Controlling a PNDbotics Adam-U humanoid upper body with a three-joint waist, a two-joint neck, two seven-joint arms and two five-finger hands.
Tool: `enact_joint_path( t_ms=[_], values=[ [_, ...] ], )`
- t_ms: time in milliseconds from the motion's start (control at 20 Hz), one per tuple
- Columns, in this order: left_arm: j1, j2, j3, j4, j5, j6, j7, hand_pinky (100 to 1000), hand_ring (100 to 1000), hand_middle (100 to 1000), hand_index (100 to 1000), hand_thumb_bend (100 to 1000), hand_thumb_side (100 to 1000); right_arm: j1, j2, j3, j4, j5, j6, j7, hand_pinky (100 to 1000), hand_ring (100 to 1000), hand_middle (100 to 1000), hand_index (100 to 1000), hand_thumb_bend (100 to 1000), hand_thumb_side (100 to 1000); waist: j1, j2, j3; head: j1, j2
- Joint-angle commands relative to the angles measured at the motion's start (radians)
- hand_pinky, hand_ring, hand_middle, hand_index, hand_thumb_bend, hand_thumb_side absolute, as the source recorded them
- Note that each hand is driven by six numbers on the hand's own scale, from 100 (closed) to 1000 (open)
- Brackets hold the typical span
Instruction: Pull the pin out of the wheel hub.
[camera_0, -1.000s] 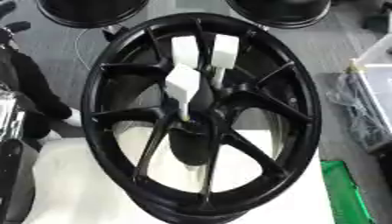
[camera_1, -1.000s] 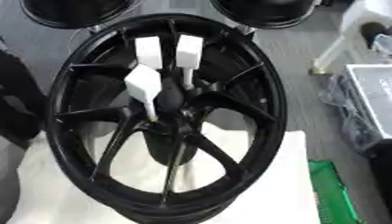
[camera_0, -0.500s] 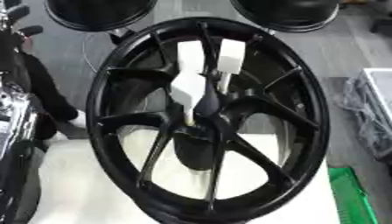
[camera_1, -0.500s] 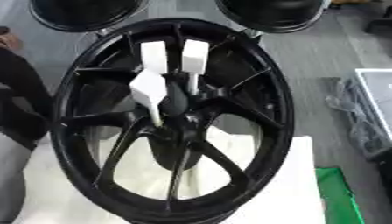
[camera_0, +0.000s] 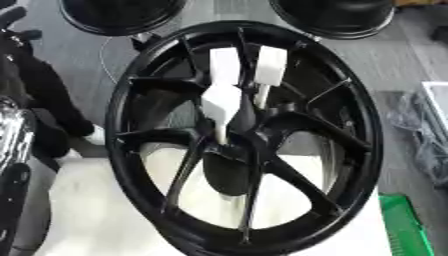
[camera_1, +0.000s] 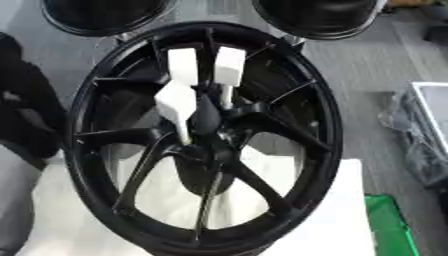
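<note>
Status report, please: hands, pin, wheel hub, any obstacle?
Hands: one in view, at the upper left edge. Three white pieces sit at the hub of the black wheel, none pulled clear. Spokes close around them.

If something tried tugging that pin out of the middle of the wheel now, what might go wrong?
1. Three white pieces crowd together at the hub, so a grab might catch or knock the wrong one.
2. The black wheel seems to reach past the white surface under it, so a pull could shift or tip it.
3. The spokes close in around the hub, so fingers could snag on them.
</note>
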Motion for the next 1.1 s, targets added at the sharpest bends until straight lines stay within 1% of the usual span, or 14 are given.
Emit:
enact_joint_path(
  t_ms=[50, 150, 300, 400, 450, 500, 650, 700, 750, 850, 950, 1050, 1100],
  values=[
    [-0.014, 0.016, -0.002, -0.014, 0.004, 0.000, -0.009, 633, 778, 716, 765, 158, 717, 0.030, -0.007, -0.015, -0.090, 0.012, 0.003, -0.055, 853, 862, 901, 946, 100, 370, -0.003, -0.022, 0.003, -0.010, 0.003],
    [-0.015, 0.016, -0.004, -0.013, 0.004, 0.000, -0.011, 633, 779, 716, 765, 159, 717, 0.032, -0.006, -0.003, -0.129, -0.009, 0.010, -0.090, 850, 855, 897, 946, 100, 335, -0.004, -0.024, 0.005, -0.012, 0.005],
    [-0.016, 0.016, -0.006, -0.013, 0.005, 0.000, -0.014, 633, 779, 716, 765, 158, 717, 0.021, -0.011, 0.027, -0.178, -0.044, 0.014, -0.144, 841, 838, 881, 939, 100, 246, -0.004, -0.026, 0.007, -0.015, 0.004],
    [-0.016, 0.015, -0.007, -0.012, 0.006, 0.000, -0.015, 633, 779, 716, 765, 158, 717, 0.005, -0.013, 0.046, -0.213, -0.074, 0.008, -0.177, 835, 821, 863, 934, 100, 222, -0.004, -0.028, 0.008, -0.015, 0.003],
    [-0.016, 0.015, -0.009, -0.012, 0.006, 0.000, -0.017, 633, 779, 717, 765, 157, 717, -0.007, -0.014, 0.058, -0.235, -0.090, 0.000, -0.194, 829, 805, 849, 933, 100, 235, -0.004, -0.029, 0.009, -0.014, 0.003],
    [-0.016, 0.015, -0.010, -0.012, 0.007, 0.001, -0.018, 633, 779, 717, 765, 157, 717, -0.023, -0.013, 0.073, -0.260, -0.108, -0.012, -0.212, 825, 794, 838, 931, 100, 286, -0.004, -0.030, 0.010, -0.012, 0.003],
    [-0.019, 0.012, -0.013, -0.012, 0.007, 0.001, -0.021, 634, 780, 717, 765, 157, 716, -0.077, -0.006, 0.124, -0.324, -0.156, -0.054, -0.261, 812, 764, 809, 923, 100, 557, -0.003, -0.032, 0.017, -0.005, 0.004],
    [-0.020, 0.010, -0.015, -0.011, 0.008, 0.001, -0.023, 634, 780, 717, 765, 157, 716, -0.100, -0.004, 0.142, -0.331, -0.171, -0.069, -0.276, 811, 759, 805, 918, 100, 625, -0.003, -0.034, 0.021, -0.004, 0.005],
    [-0.021, 0.008, -0.017, -0.011, 0.008, 0.002, -0.025, 634, 780, 717, 765, 157, 715, -0.124, -0.001, 0.162, -0.335, -0.187, -0.085, -0.288, 809, 755, 801, 916, 100, 657, -0.003, -0.035, 0.025, -0.003, 0.006],
    [-0.024, 0.004, -0.019, -0.012, 0.008, 0.002, -0.027, 634, 781, 718, 765, 157, 714, -0.175, 0.010, 0.200, -0.337, -0.218, -0.116, -0.298, 807, 750, 799, 918, 100, 683, -0.002, -0.038, 0.032, 0.003, 0.008],
    [-0.027, 0.000, -0.021, -0.012, 0.006, 0.002, -0.030, 635, 781, 718, 765, 156, 713, -0.227, 0.028, 0.230, -0.338, -0.251, -0.148, -0.296, 812, 751, 800, 921, 100, 681, -0.002, -0.039, 0.037, 0.015, 0.007],
    [-0.031, -0.004, -0.024, -0.013, 0.004, 0.003, -0.032, 635, 781, 718, 766, 156, 713, -0.280, 0.052, 0.256, -0.338, -0.283, -0.181, -0.290, 807, 736, 786, 911, 100, 645, 0.000, -0.041, 0.043, 0.020, 0.005],
    [-0.033, -0.005, -0.025, -0.013, 0.003, 0.003, -0.033, 634, 781, 718, 766, 155, 713, -0.307, 0.062, 0.268, -0.338, -0.300, -0.198, -0.286, 803, 726, 777, 904, 100, 593, 0.001, -0.040, 0.044, 0.022, 0.004]
  ],
)
